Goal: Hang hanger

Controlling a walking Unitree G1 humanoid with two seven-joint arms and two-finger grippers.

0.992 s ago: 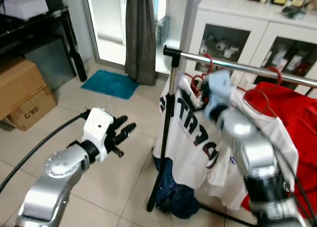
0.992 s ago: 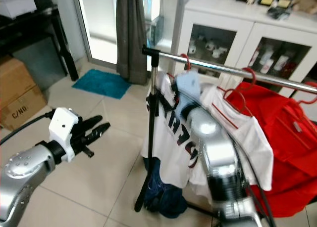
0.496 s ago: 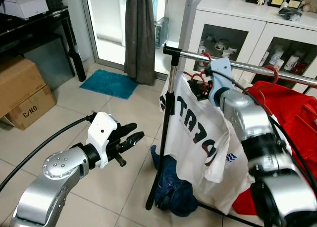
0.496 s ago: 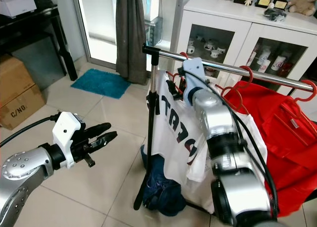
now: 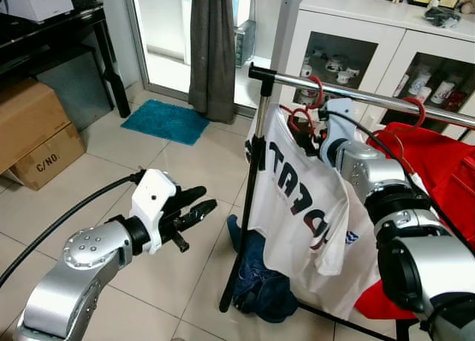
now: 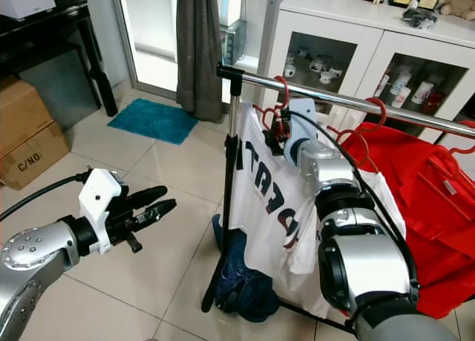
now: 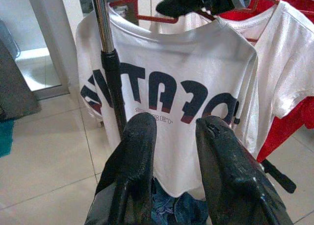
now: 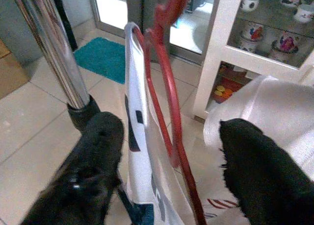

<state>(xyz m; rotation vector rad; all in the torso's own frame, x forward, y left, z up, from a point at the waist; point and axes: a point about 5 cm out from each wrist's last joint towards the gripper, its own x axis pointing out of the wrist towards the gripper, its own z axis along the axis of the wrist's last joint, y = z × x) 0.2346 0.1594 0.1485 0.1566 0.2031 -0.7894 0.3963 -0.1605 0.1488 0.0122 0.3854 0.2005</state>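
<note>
Two silver arms frame a chrome garment rail (image 5: 356,96) that runs from the centre of the head view toward three o'clock, held up by a black post (image 5: 249,200) so clothes can hang clear of the tiled floor (image 5: 185,163). Largest on it is the white T-shirt (image 5: 304,200) with dark lettering, draped at the rail's near end; red garments (image 5: 438,170) hang further along toward three o'clock. The shirt sits on a red hanger (image 6: 280,96) whose hook appears to curl over the rail, so the hanger probably already carries its own weight. The right hand (image 8: 169,151) is at the hanger's neck just under the rail, its black fingers (image 8: 98,141) spread well apart on either side of the red wire without touching it, which reads as a release. The left hand (image 5: 194,209) hovers at eight o'clock, well apart from the rack, fingers (image 7: 140,141) slightly parted and empty, seemingly kept out of the way.
</note>
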